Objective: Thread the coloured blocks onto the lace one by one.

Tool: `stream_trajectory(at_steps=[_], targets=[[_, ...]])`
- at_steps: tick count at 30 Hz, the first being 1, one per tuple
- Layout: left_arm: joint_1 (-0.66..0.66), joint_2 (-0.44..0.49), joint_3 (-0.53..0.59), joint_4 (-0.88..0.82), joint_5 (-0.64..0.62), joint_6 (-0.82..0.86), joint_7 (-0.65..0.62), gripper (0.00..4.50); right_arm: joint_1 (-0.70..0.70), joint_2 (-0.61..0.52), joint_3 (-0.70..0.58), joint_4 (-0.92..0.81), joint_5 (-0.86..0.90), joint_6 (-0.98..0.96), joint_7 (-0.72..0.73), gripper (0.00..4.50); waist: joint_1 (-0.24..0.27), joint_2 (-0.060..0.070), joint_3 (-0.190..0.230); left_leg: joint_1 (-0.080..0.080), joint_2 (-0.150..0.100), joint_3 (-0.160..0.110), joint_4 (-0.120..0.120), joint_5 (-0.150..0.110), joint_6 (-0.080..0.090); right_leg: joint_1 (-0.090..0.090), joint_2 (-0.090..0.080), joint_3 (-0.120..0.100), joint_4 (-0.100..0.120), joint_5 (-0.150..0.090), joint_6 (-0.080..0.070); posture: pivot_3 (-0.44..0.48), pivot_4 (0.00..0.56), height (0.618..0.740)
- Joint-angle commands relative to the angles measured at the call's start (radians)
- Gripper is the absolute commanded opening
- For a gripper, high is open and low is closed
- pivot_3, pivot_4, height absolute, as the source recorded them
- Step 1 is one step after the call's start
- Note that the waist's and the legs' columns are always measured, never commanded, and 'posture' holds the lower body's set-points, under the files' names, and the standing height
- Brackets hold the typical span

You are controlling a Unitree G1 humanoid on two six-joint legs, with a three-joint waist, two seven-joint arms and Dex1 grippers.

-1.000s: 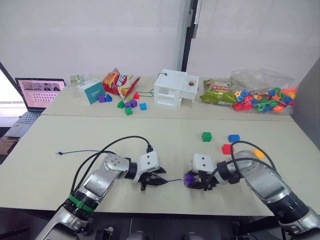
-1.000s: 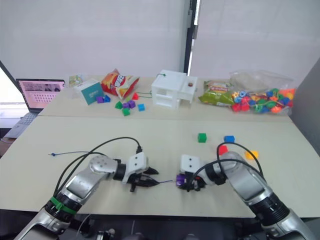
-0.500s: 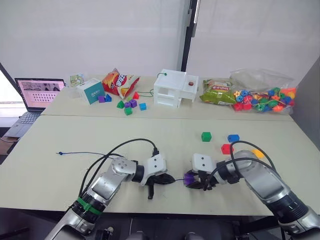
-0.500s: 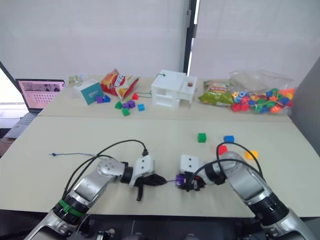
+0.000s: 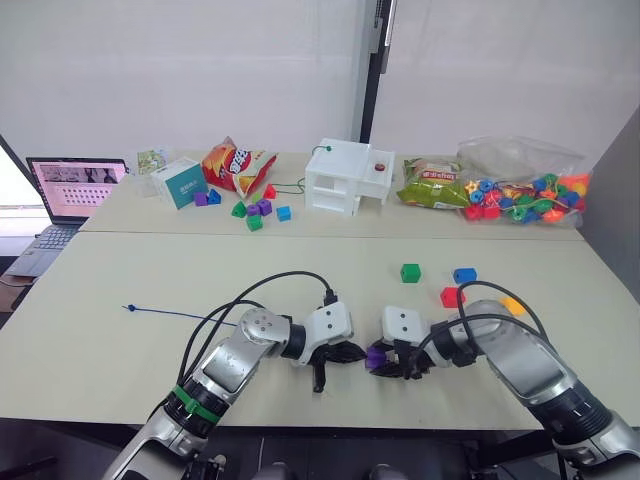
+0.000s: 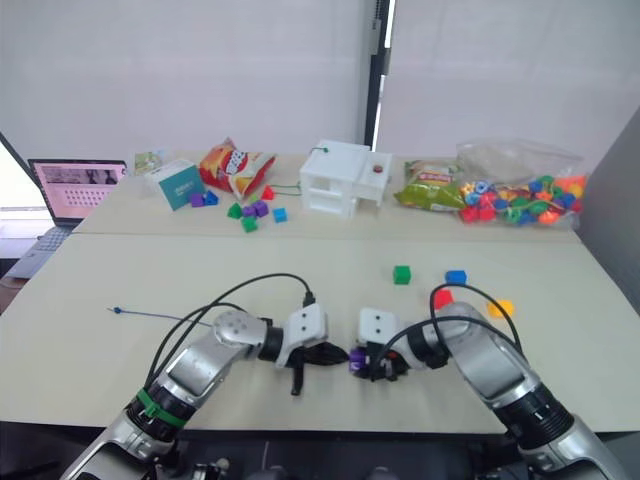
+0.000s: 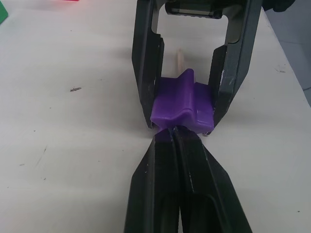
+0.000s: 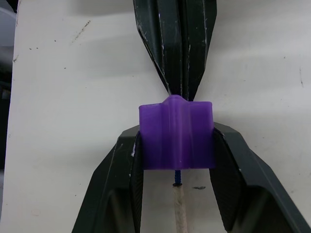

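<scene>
My right gripper (image 5: 384, 359) is shut on the purple block (image 5: 376, 355) just above the table near the front edge. My left gripper (image 7: 171, 132) is shut on the lace (image 5: 170, 314), with its tips pressed against the block's near face. In the right wrist view the lace's stiff pale tip (image 8: 181, 213) sticks out of the right gripper's side of the purple block (image 8: 176, 133). The dark-blue string trails left to a small knot (image 5: 128, 308). Green (image 5: 411, 272), blue (image 5: 466, 275), red (image 5: 452, 297) and yellow-orange (image 5: 515, 305) blocks lie loose at the right.
Along the back stand a laptop (image 5: 70, 187), a teal box (image 5: 180, 182), a chips bag (image 5: 238, 162), several small blocks (image 5: 255, 210), a white box (image 5: 350, 175), a green snack bag (image 5: 435, 188) and a clear bag of beads (image 5: 520, 195).
My left gripper has moved right with the lace until its tips meet the purple block, and the gap between the grippers has closed. The lace's knot end has slid a little to the right.
</scene>
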Motion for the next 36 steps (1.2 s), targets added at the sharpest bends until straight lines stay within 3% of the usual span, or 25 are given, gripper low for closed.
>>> stream_trajectory(at_steps=[1, 2, 8, 19, 28, 29, 34, 36], targets=[[-0.003, 0.007, 0.025, -0.047, -0.036, 0.012, -0.016, 1.52, 0.004, 0.016, 0.007, 0.001, -0.002, 0.025, -0.032, 1.85, -0.001, 0.0, 0.0, 0.0, 0.0, 0.0, 0.0, 0.0, 0.0, 0.0, 0.0, 0.0, 0.0, 0.0, 0.0, 0.0, 0.15, 0.74], [-0.003, 0.012, 0.025, -0.051, -0.04, 0.015, -0.021, 1.89, 0.005, 0.021, 0.0, 0.0, -0.003, 0.027, -0.044, 2.41, -0.001, 0.0, 0.0, 0.0, 0.0, 0.0, 0.0, 0.0, 0.0, 0.0, 0.0, 0.0, 0.0, 0.0, 0.0, 0.0, 0.15, 0.74], [-0.013, 0.047, 0.015, -0.069, -0.032, 0.007, -0.041, 3.84, 0.019, 0.006, -0.032, -0.047, 0.027, 0.059, -0.063, 4.41, 0.001, 0.0, 0.0, 0.0, 0.0, 0.0, 0.0, 0.0, 0.0, -0.001, -0.001, 0.0, 0.001, 0.0, 0.0, 0.0, 0.15, 0.74], [-0.1, -0.091, -0.09, 0.062, 0.079, -0.085, 0.029, 3.86, 0.202, -0.172, -0.242, -0.155, 0.103, 0.037, -0.072, 4.46, 0.023, 0.0, 0.0, -0.003, -0.004, 0.0, 0.002, -0.001, 0.002, 0.0, -0.004, -0.001, -0.003, 0.001, 0.002, 0.0, 0.15, 0.74], [-0.142, -0.139, -0.151, 0.196, 0.167, -0.169, 0.031, 3.86, 0.287, -0.144, -0.269, -0.116, 0.108, -0.043, -0.122, 4.46, 0.011, 0.0, 0.0, -0.003, -0.003, 0.0, 0.002, -0.001, 0.002, 0.001, -0.003, -0.001, -0.003, 0.001, 0.002, 0.0, 0.15, 0.74], [-0.14, -0.141, -0.15, 0.194, 0.161, -0.166, 0.019, 3.32, 0.289, -0.143, -0.267, -0.106, 0.1, -0.054, -0.127, 4.5, 0.012, 0.0, 0.0, -0.003, -0.003, 0.0, 0.002, -0.001, 0.002, 0.001, -0.003, -0.001, -0.003, 0.001, 0.002, 0.0, 0.15, 0.74], [-0.134, -0.138, -0.151, 0.178, 0.154, -0.157, -0.013, 1.73, 0.297, -0.139, -0.258, -0.072, 0.096, -0.085, -0.131, 4.5, 0.012, 0.0, 0.0, -0.002, -0.003, 0.0, 0.002, -0.001, 0.002, 0.002, -0.003, -0.001, -0.004, 0.001, 0.002, 0.0, 0.15, 0.74], [-0.131, -0.133, -0.15, 0.172, 0.155, -0.153, -0.02, 1.4, 0.3, -0.139, -0.255, -0.066, 0.097, -0.093, -0.131, 4.5, 0.01, 0.0, 0.0, -0.002, -0.003, 0.0, 0.002, -0.001, 0.002, 0.002, -0.003, -0.001, -0.004, 0.001, 0.002, 0.0, 0.15, 0.74]])
